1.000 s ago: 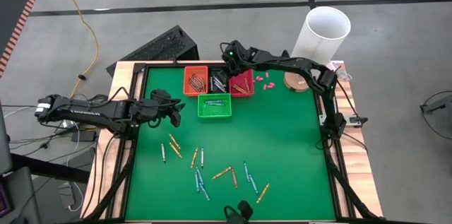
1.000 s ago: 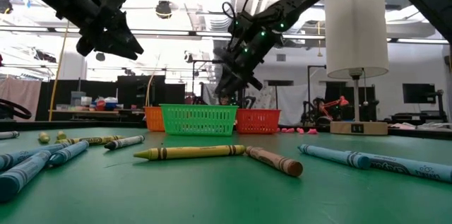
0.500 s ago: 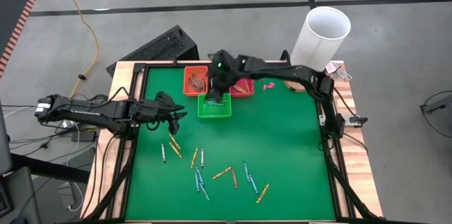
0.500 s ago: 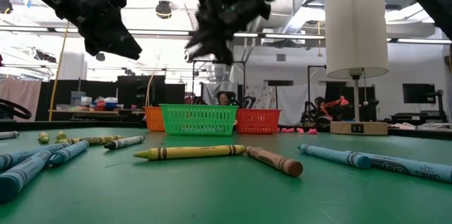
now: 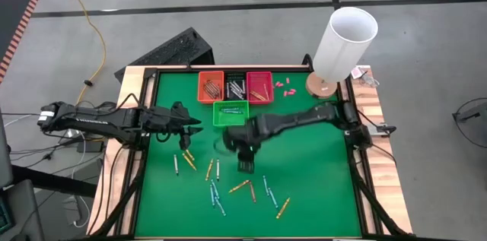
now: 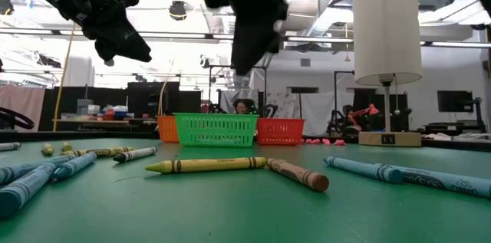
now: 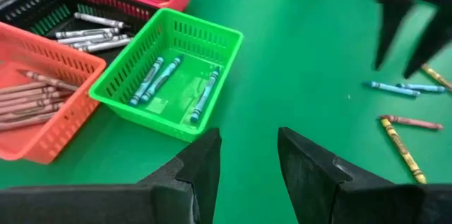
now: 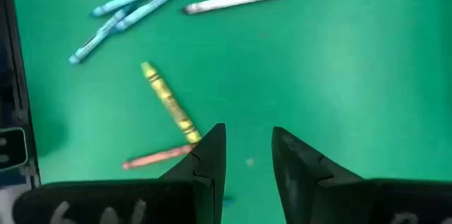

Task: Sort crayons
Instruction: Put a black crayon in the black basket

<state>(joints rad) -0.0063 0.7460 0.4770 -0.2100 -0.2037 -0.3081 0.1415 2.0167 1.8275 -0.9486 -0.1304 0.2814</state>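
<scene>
Risk of a double grab: right claw [image 5: 246,162], empty and parted a little, poised over loose crayons [image 5: 228,184] strewn across near half of surface [image 5: 319,180], with yellow crayon [image 8: 168,104] and reddish crayon [image 8: 155,157] lying almost end to end just ahead of its tips. Easy to pinch both, or to flick one aside on a fast descent. Chance too of clipping left claw [image 5: 185,123], likewise empty and slightly parted, waiting at left near green basket [image 5: 230,113]. Sorted crayons already in green, orange basket [image 5: 211,87], black basket [image 5: 235,85] and red basket [image 5: 259,87] at far edge. Against a second ago: right claw gone from above far baskets, swung past green basket, now toward middle; left claw barely shifted; loose crayons lying as before.
</scene>
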